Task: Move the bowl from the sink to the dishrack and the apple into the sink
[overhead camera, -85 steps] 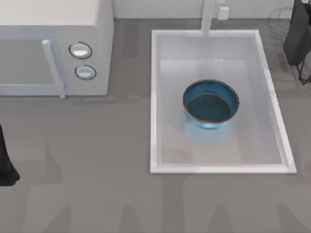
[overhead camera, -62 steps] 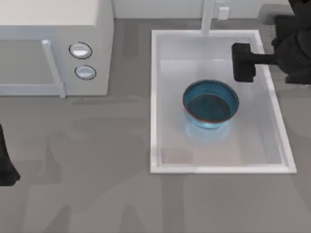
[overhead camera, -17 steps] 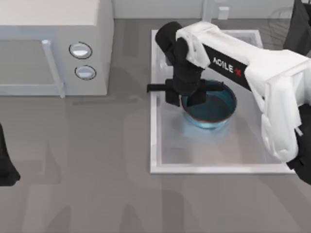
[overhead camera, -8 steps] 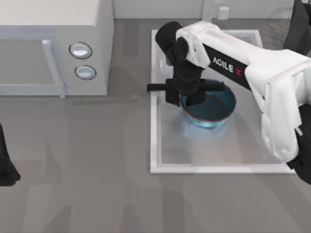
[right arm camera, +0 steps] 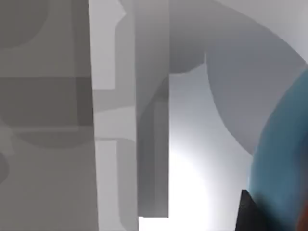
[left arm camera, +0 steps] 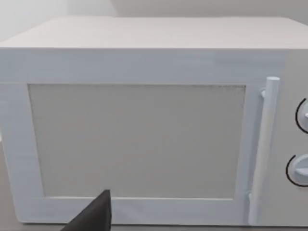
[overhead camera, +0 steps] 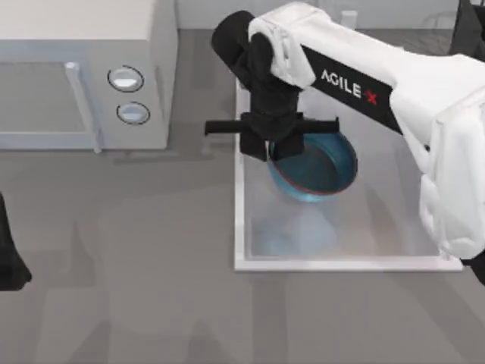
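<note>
- The right gripper (overhead camera: 282, 148) is clamped on the bowl (overhead camera: 318, 168) at its nine o'clock rim, holding it tilted above the sink (overhead camera: 241, 220).
- Glossy and rigid, the bowl looks slippery; a rim pinch seems sensible.
- The left arm (overhead camera: 9, 258) sits parked at the table's nine o'clock edge; whether its fingers are apart I cannot tell.

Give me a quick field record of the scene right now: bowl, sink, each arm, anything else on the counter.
bowl: tilted, lifted over the left half of the sink, held at its left rim
sink: white basin, faucet post at its far edge
right gripper: shut on the bowl's rim, arm reaching in from the right
left arm: parked at the table's left edge, facing the microwave
microwave: far left, door closed
apple: not located
</note>
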`<state>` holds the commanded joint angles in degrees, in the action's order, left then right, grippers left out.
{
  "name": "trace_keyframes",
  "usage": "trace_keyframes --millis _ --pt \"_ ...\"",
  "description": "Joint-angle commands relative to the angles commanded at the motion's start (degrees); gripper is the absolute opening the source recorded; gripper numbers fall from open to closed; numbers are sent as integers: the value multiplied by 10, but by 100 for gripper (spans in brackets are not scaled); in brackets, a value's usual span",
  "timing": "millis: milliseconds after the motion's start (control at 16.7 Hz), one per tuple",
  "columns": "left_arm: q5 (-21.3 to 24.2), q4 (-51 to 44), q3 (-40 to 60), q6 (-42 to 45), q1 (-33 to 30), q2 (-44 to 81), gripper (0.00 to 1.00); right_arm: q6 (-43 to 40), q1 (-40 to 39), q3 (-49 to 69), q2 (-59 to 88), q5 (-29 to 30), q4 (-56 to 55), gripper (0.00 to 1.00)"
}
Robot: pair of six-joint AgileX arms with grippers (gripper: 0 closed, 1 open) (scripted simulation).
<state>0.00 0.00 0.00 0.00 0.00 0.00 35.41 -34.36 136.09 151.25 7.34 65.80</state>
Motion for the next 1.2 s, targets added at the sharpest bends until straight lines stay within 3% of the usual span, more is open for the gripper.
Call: trace_keyframes --millis 660,1200 --pt "0 0 0 0 0 0 100 189 -193 -255 -452 21 216 0" --pt "0 0 0 0 0 0 100 216 -219 -286 -504 24 242 0"
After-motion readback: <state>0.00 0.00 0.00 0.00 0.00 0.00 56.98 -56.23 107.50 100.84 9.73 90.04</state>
